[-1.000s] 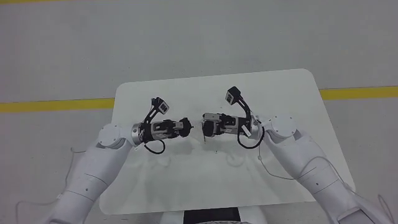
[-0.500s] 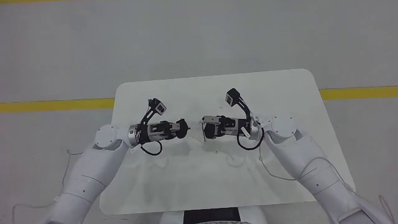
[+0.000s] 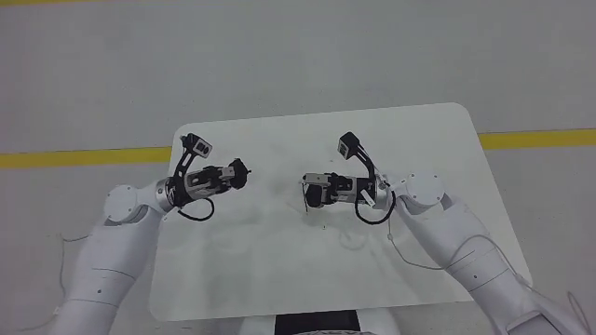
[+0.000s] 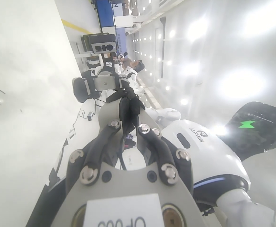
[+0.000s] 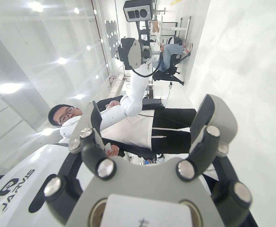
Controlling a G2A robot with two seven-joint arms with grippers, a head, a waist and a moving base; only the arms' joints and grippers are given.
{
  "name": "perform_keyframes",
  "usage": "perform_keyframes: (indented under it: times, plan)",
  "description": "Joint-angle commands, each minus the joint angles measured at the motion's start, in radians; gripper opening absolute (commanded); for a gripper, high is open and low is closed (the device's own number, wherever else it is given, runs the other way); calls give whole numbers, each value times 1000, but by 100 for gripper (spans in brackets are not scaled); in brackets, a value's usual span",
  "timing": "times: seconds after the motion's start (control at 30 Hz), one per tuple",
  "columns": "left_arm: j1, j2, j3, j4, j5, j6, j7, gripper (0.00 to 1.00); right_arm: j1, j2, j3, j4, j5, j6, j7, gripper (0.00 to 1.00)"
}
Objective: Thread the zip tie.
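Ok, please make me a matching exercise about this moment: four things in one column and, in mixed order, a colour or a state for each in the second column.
Things:
1. left gripper
2. right gripper
3. table
4. floor line

Colour or state:
a. yellow
b. open
c. white
d. shut

Pairs: 1-d, 2-b, 3-c, 4-a.
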Motion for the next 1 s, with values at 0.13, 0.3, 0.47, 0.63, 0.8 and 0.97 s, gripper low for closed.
perform_keyframes:
  times: [0.13, 0.3, 0.47, 0.63, 0.8, 0.97]
  plan:
    - [-16, 6, -55, 22, -5, 0, -30, 0, 0, 0, 0, 0, 0, 0, 0, 100]
    - [-34, 4, -45, 63, -16, 0, -63, 0, 0, 0, 0, 0, 0, 0, 0, 100]
    - [-34, 4, -45, 63, -16, 0, -63, 0, 0, 0, 0, 0, 0, 0, 0, 100]
    - [-34, 4, -45, 63, -16, 0, -63, 0, 0, 0, 0, -2, -4, 1, -5, 100]
    - [-34, 4, -45, 63, -16, 0, -63, 0, 89, 6, -38, -63, -270, 138, -19, 100]
    - [-34, 4, -45, 63, -16, 0, -63, 0, 184, 0, -118, -106, -492, 282, 16, 100]
